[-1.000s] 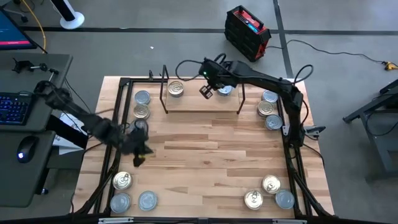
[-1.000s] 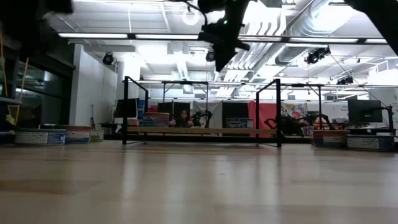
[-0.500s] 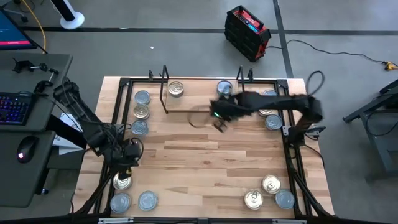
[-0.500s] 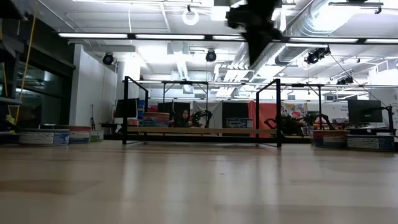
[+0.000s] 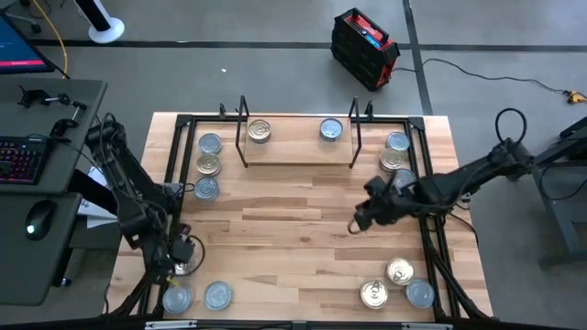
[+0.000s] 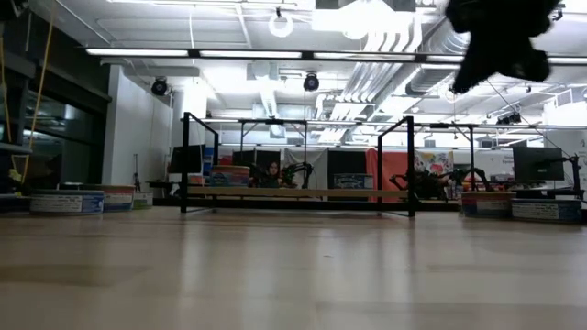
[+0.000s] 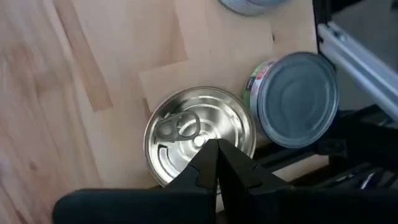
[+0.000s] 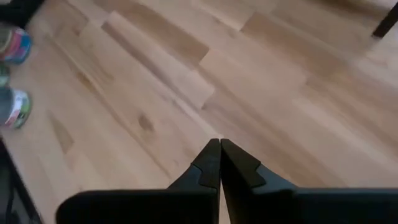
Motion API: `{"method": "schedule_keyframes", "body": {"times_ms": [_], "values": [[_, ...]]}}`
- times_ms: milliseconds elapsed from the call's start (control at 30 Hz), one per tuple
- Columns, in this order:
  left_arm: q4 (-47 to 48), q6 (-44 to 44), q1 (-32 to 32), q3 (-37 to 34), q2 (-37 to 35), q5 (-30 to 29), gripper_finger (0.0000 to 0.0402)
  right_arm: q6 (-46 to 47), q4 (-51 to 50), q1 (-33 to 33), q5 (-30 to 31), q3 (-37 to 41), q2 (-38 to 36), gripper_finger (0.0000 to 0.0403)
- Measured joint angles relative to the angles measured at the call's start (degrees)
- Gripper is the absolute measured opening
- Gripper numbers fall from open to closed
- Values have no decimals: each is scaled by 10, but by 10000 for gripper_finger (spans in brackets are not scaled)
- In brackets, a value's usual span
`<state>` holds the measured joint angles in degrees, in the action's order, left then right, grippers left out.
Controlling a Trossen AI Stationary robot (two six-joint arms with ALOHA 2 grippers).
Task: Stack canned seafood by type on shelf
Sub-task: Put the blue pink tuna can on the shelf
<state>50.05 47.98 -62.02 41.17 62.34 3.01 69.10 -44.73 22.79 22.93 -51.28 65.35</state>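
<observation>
Around my wooden table [image 5: 303, 229] lies grey concrete floor [image 5: 229, 82]. A red-and-black case [image 5: 365, 48] sits beyond the far edge, a cable trailing past it. To my left stands a desk [image 5: 41, 183] with a keyboard [image 5: 20, 160]. Long ceiling lights [image 6: 229, 53] and white ducts [image 6: 394, 64] hang overhead.

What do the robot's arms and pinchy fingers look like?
Both arms are dark, thin and jointed, with black cables looping along them. The left gripper and right gripper each have two black, wedge-shaped fingers tapering to a point. A yellow mark shows at the left gripper.

shelf [image 5: 298, 148]: two tins | left pincer [image 5: 180, 259]: over gold tin [image 5: 186, 267]
</observation>
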Motion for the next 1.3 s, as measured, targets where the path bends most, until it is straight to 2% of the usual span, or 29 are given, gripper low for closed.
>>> {"method": "schedule_keyframes", "body": {"times_ms": [167, 400, 600, 667, 833, 933, 1033, 1100, 1167, 1233, 1300], "values": [[-5, 10, 7, 22, 66, 6, 0, 20, 11, 53, 5, 41, -2, 0], [-6, 65, 32, 23, 133, 13, 0, -17, 29, 103, 9, 52, -2, 0], [-22, 41, 74, 26, 172, 5, 0, -31, 29, 138, 10, 52, -2, 0], [-65, 22, 108, 26, 179, -32, 0, -31, 31, 148, 19, 52, -2, 0], [-195, -46, 208, 20, 185, -168, 0, -32, 39, 165, 53, 52, -2, 0], [-320, -121, 284, 23, 207, -245, 0, -32, 52, 167, 77, 52, -2, 0], [-455, -200, 364, 27, 259, -250, 0, -40, 81, 166, 107, 52, -2, 0], [-492, -248, 405, 61, 293, -238, 0, -55, 112, 166, 128, 52, -2, 0], [-480, -272, 435, 117, 309, -237, 0, -72, 145, 166, 144, 52, -2, 0], [-411, -271, 456, 175, 310, -223, 0, -85, 179, 163, 150, 52, -2, 0], [-324, -280, 468, 232, 308, -186, 0, -92, 206, 157, 149, 52, -1, 0]]}}
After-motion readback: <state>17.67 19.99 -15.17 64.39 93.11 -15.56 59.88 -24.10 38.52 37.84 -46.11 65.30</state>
